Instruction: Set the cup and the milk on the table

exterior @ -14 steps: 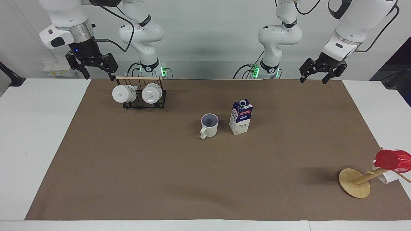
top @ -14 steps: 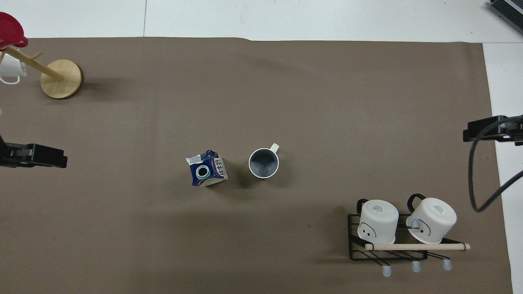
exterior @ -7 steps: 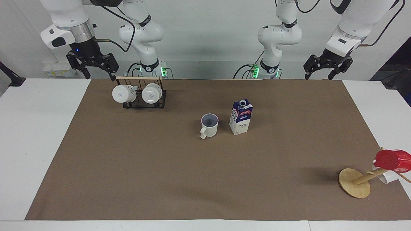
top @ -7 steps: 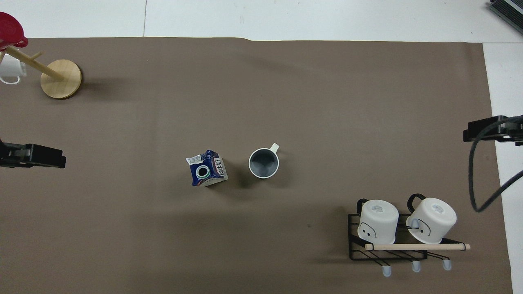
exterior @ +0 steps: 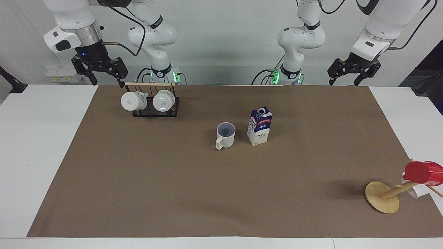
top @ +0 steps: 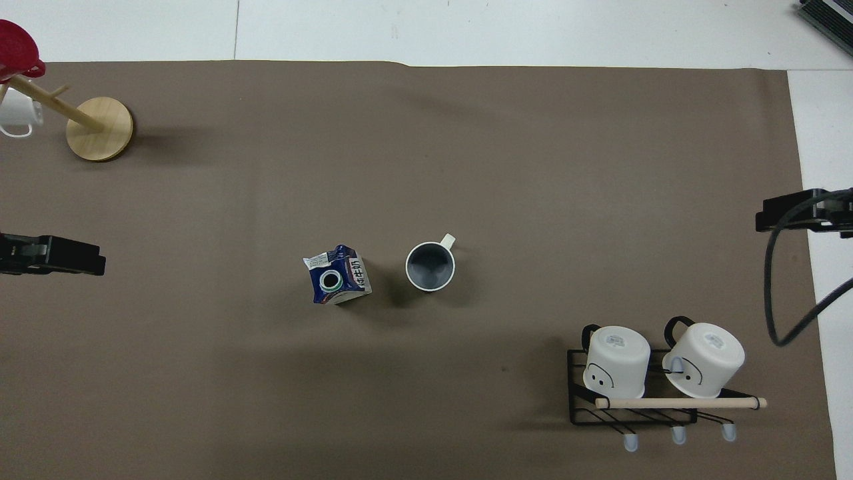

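— Milk (exterior: 260,126) and cup (exterior: 225,135): where do they stand?

— Both upright on the brown mat (exterior: 138,180) that covers most of the table (exterior: 34,155). Taking the carton as the mark, the cup sits just beside it toward the right arm's end, apart from it, handle pointing away from the robots. I judge the placing done; they look set side by side near the mat's middle so either arm could reach them.

— Anything in the cup?

— It looks empty in the overhead view, only a dark inside, though I can't be sure of the very bottom. The carton's cap is on.

— And the grippers?

— The left gripper (exterior: 350,69) hangs raised over the mat, toward the left arm's end from the carton, fingers spread, holding nothing. The right gripper (exterior: 101,70) waits raised off to one side of the wire rack (exterior: 152,109), also wide and empty. That rack carries two white mugs (exterior: 131,101) tipped on their sides. Well away from the carton, a wooden stand (exterior: 382,197) holds a red cup (exterior: 423,172).
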Available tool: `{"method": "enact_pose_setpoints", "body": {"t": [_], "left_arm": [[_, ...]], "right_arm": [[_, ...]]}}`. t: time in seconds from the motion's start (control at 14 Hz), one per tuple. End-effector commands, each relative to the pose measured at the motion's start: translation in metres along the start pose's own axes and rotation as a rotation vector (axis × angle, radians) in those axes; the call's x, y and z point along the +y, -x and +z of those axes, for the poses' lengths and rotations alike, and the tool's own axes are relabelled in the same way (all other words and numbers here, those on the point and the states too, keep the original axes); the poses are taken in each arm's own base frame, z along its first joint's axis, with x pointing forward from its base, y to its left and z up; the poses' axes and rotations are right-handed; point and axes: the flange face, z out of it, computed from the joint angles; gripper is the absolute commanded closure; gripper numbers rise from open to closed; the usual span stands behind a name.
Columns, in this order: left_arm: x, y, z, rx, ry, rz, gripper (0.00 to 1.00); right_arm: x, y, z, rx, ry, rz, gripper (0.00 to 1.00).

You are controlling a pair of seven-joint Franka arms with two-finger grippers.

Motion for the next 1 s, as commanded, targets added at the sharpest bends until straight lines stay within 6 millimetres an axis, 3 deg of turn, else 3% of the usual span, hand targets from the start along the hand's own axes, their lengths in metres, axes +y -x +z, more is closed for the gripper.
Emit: {"method": "enact_pose_setpoints", "body": {"t": [0.0, 0.93], "left_arm": [[-0.0073, 0.0022, -0.0056, -0.014, -0.017, -0.002, 0.00], [-0.0131, 0.0038, -0.0045, -0.028, -0.015, -0.013, 0.00]], "right_arm": [[0.0042, 0.0072, -0.0007, -0.004, 0.007, 0.011, 0.00], [0.0069, 0.0073, -0.0001, -0.005, 0.001, 0.016, 0.00]]}}
